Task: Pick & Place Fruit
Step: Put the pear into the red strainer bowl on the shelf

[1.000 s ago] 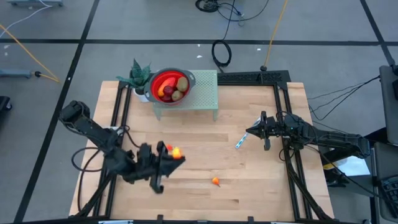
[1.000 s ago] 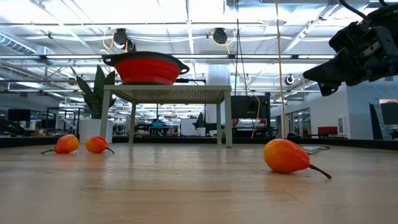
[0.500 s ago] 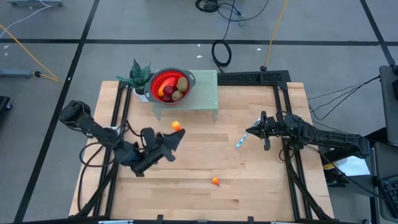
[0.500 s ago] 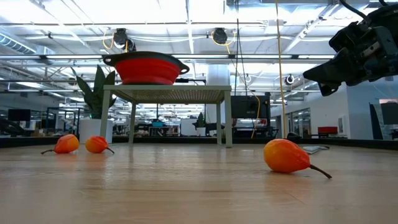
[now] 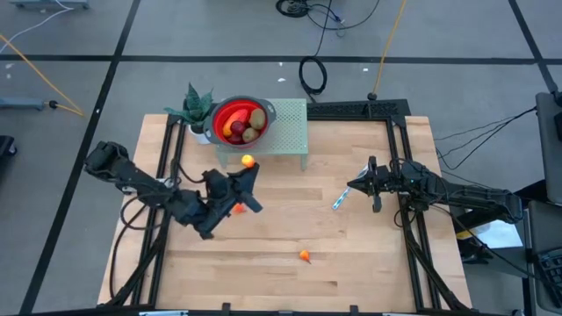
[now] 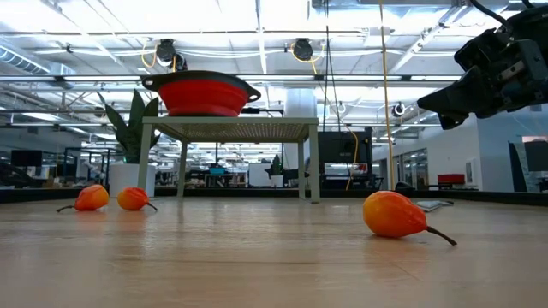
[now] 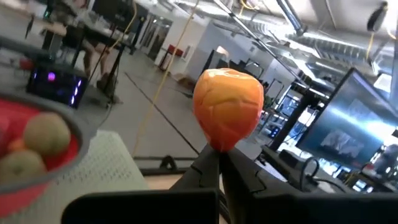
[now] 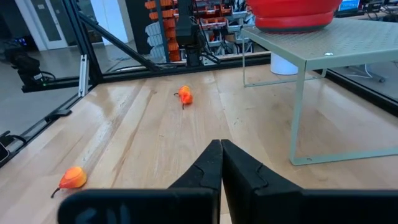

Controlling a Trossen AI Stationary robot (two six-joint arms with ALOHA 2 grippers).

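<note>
Fruit sat partly sorted: several pieces filled the round red bowl (image 5: pixel 239 121) at upper centre, one small orange fruit (image 7: pixel 227 109) was clenched in the left jaws nearby, another lay low on the bench (image 5: pixel 360 254), right jaws shut empty.

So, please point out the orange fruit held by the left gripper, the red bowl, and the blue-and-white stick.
orange fruit (image 7: pixel 227 107): left wrist view, middle of its body.
red bowl (image 5: pixel 221 115): high view, bare inner wall at its left side.
blue-and-white stick (image 5: pixel 340 198): high view, middle of its length.
</note>
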